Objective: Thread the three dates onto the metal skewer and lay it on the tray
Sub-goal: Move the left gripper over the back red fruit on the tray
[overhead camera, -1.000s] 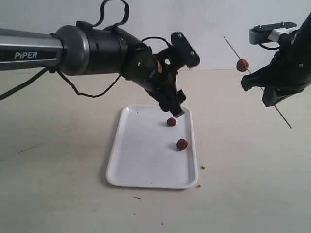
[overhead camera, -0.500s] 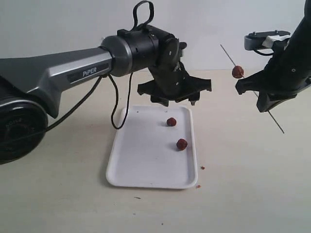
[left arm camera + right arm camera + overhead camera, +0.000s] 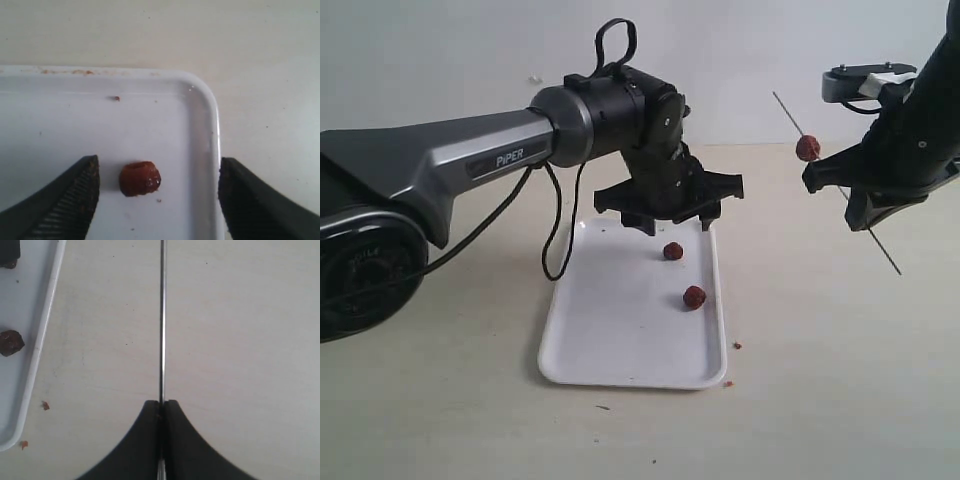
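Right claw (image 3: 160,405): clenched on skewer (image 3: 161,320), held in the air at 3 o'clock of tray (image 3: 610,340), well apart.
Skewer: tilted, long axis 11-to-5 o'clock in the exterior view; speared date (image 3: 808,148) near its 11 o'clock end.
Left claw (image 3: 672,224): released, jaws wide, over the tray's far right corner, either side of far date (image 3: 673,250), not touching.
Near date (image 3: 694,296): at far date's 5 o'clock, beside the right rim.
Table (image 3: 820,380): open stretch between rim and skewer; crumbs (image 3: 737,346) just off the rim.
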Tool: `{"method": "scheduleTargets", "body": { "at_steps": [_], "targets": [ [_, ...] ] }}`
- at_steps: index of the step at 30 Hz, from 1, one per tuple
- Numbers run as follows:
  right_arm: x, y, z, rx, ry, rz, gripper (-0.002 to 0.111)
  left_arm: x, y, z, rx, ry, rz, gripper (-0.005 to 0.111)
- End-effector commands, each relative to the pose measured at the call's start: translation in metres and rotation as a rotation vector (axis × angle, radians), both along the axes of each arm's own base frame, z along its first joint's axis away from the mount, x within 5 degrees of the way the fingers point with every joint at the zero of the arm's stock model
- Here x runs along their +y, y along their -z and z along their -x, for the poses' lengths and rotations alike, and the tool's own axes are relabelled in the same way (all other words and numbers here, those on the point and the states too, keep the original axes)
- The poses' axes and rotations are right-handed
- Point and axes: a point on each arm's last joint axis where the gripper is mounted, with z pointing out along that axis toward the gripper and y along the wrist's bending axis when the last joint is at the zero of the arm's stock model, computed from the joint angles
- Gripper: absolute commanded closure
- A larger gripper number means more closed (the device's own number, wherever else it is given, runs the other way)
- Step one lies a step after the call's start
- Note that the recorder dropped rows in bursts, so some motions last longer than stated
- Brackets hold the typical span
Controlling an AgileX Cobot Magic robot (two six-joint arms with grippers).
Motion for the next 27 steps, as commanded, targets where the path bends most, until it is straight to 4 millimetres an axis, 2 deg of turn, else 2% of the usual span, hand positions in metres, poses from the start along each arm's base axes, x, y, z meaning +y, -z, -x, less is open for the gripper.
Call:
{"method": "scheduleTargets", "body": {
  "at_steps": [1,5,11,18,27],
  "targets": [
    [-0.001,-0.003,-0.002,-0.02,-0.004,0.001,0.108,0.001,0.011,-0.002,0.013,-0.012,-0.016,0.041],
    [-0.001,-0.003,-0.002,-0.022,-0.004,0.001,0.108,0.001,0.013,-0.002,0.015,-0.016,-0.017,0.047],
    [-0.001,-0.003,-0.002,-0.022,-0.002,-0.003,0.108,0.0,0.015,-0.003,0.004,-0.012,-0.012,0.047],
    [-0.001,-0.003,-0.003,-0.029,-0.007,-0.003,0.108,0.0,0.03,-0.002,0.026,-0.007,-0.035,0.047],
    [-0.001,-0.003,-0.003,-0.034,-0.007,-0.003,0.108,0.004,0.03,-0.003,0.008,0.005,-0.093,0.047]
  ]
}}
